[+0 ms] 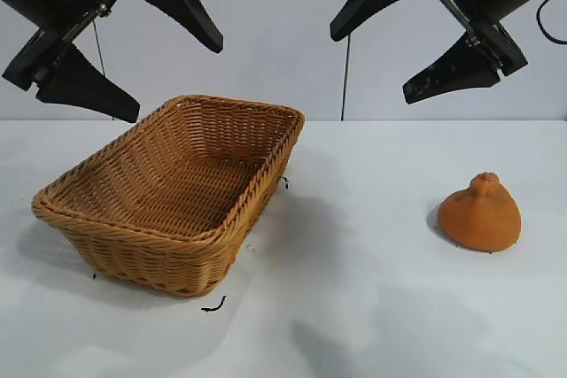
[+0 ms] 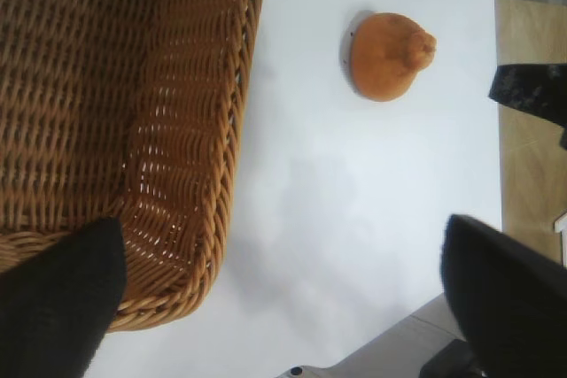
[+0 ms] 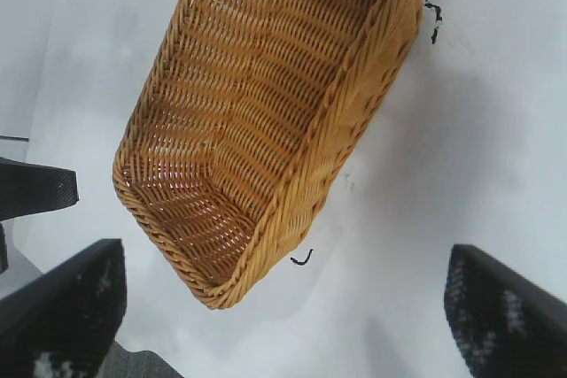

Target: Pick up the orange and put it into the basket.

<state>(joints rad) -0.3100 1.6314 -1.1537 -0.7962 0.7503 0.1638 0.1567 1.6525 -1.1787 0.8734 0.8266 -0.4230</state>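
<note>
A white table fills the lower part of the exterior view, matte and evenly lit, with soft grey shadows lying across it. Behind it, toward twelve o'clock, stands a pale grey wall with a thin dark vertical line down its middle. The left wrist view shows a strip of tan floor past the table's edge.

The basket sits on the table at about nine o'clock from the scene's centre, its long axis running diagonally; nothing lies inside it. A few small black scraps lie on the table near its corners, one just off the near corner at six o'clock.

The left gripper hangs in the air at eleven o'clock, above the basket's far end, its black fingers spread wide with nothing between them. The right gripper hangs at one o'clock, likewise spread wide and empty, well above the table.

The orange rests on the table at about three o'clock, well apart from the basket, broad base down, knobby bump up.
</note>
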